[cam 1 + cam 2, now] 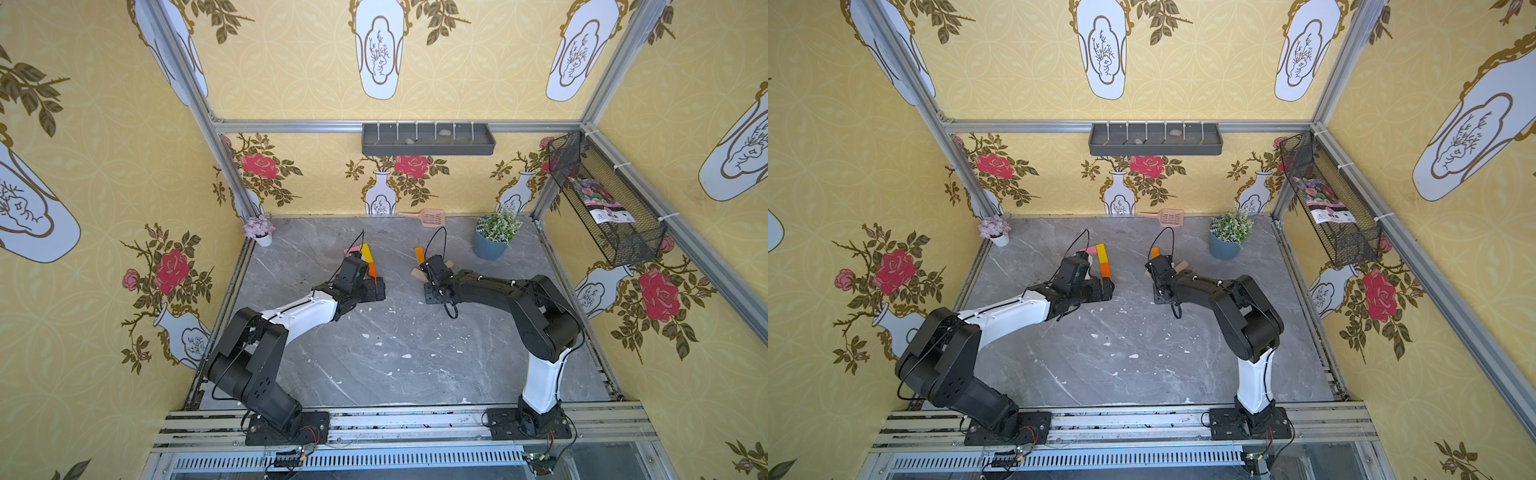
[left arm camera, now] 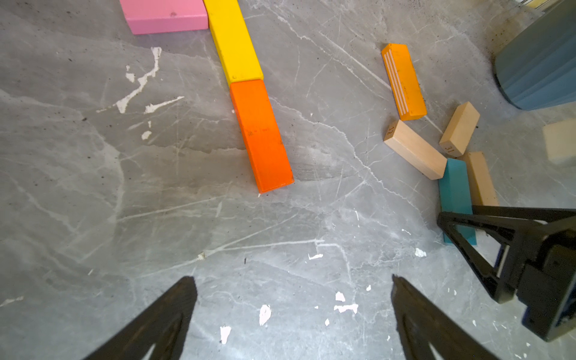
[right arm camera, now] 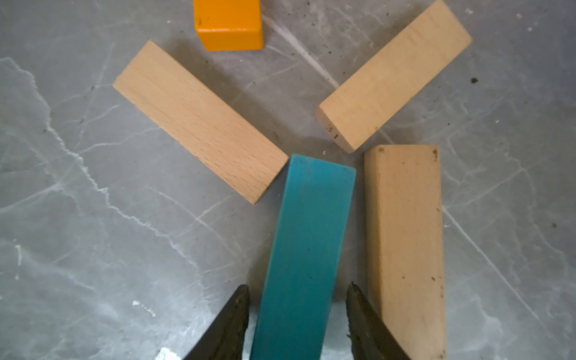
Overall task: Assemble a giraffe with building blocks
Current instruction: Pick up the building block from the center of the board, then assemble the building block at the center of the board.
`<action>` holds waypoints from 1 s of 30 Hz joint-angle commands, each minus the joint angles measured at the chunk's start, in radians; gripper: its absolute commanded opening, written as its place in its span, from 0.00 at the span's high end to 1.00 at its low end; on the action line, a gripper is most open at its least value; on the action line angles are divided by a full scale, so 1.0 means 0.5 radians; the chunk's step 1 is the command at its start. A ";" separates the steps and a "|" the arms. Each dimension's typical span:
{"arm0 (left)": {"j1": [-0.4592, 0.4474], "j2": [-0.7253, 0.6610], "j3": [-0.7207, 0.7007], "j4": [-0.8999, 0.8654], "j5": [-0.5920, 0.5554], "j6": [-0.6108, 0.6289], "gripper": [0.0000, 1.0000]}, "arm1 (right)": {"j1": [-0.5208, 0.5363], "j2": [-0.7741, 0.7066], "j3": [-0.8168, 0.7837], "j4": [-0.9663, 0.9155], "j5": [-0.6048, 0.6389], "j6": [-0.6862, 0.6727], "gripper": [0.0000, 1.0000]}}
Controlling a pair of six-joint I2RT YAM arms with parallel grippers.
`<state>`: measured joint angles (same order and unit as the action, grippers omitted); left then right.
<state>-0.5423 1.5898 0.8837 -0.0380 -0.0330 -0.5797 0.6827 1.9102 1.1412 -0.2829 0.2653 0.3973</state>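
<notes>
Straddling one end of the blue bar (image 3: 308,233), the right gripper (image 3: 297,290) is seen with jaws drawn narrow beside it, though whether it is actually gripped cannot be told. The left gripper (image 2: 293,280) is held with jaws spread wide above the table (image 2: 93,187), near the orange bar (image 2: 261,134) butted end to end with the yellow bar (image 2: 235,40), whose far end is met by the pink bar (image 2: 165,15). Three tan bars (image 3: 199,121) are scattered round the blue one.

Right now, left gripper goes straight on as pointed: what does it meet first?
The left gripper is open; likely bare table first, then the orange block joined to the yellow one. Depth unclear.
</notes>
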 commanded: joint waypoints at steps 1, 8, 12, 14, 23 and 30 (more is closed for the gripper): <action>0.002 -0.012 -0.012 -0.001 -0.027 0.022 0.01 | 0.025 0.012 -0.002 -0.067 -0.002 0.023 0.65; 0.002 -0.052 -0.039 0.004 -0.122 -0.010 0.01 | 0.166 -0.129 -0.137 -0.135 0.032 0.107 0.85; 0.011 -0.148 -0.102 -0.006 -0.325 -0.085 0.01 | 0.337 -0.185 -0.148 -0.200 0.048 0.252 0.85; 0.033 -0.203 -0.136 -0.020 -0.408 -0.123 0.01 | 0.411 -0.181 -0.119 -0.234 0.058 0.325 0.85; 0.219 -0.299 -0.217 -0.119 -0.503 -0.312 0.01 | 0.594 0.054 0.238 -0.220 -0.101 0.405 0.85; 0.225 -0.316 -0.210 -0.138 -0.537 -0.286 0.01 | 0.653 0.260 0.486 -0.220 -0.196 0.375 0.85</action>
<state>-0.4320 1.4372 0.7807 -0.0956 -0.2817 -0.7189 1.0016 2.0216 1.3560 -0.3901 0.1909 0.5823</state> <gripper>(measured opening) 0.990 0.287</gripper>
